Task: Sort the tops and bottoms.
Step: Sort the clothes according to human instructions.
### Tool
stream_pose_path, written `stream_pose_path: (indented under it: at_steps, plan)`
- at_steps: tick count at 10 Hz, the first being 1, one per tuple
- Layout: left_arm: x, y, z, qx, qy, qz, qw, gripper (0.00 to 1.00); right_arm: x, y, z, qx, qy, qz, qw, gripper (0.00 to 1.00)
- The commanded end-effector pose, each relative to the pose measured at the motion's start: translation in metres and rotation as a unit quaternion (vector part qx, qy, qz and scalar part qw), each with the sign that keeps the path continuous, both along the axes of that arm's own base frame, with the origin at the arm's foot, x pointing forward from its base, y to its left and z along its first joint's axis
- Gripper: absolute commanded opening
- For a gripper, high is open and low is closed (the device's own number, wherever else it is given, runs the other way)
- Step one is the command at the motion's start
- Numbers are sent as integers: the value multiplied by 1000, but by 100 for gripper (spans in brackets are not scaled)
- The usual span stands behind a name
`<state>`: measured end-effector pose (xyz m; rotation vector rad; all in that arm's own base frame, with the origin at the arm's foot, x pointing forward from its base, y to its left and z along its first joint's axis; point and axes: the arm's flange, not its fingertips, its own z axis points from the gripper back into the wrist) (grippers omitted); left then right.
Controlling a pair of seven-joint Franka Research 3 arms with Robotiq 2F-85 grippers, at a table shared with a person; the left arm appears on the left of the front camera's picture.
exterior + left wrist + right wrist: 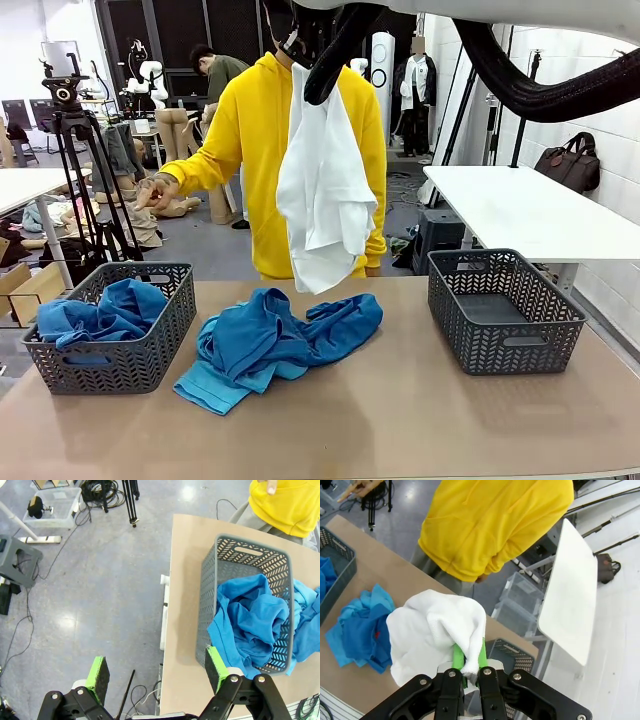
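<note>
White garment (325,190): we are holding it aloft, right gripper (469,660) clamped on it, left gripper (156,672) gaping; transfer over the right basket (505,345) likely follows.

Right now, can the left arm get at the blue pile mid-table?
Probably yes. The left gripper is open and empty, and nothing lies on the blue pile, but the left basket stands between them, so reach over it.

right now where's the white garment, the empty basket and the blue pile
white garment (322,195), front view, middle of hanging cloth
empty basket (480,346), front view, near wall
blue pile (262,345), front view, centre fold
</note>
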<state>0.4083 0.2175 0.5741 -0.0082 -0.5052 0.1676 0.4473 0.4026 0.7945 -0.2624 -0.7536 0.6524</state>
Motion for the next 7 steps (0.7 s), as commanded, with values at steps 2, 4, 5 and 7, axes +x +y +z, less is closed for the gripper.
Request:
stream_pose_path:
  at_steps: [2,4,5,7]
  plan:
    - [-1,1,0,3,1,3,1000,100,-3,-4,2,3,-6,3,1000,0]
    - [-1,1,0,3,1,3,1000,100,-3,-4,2,3,-6,3,1000,0]
    - [-1,1,0,3,1,3,1000,100,-3,-4,2,3,-6,3,1000,0]
    - [-1,1,0,3,1,3,1000,100,-3,-4,2,3,-6,3,1000,0]
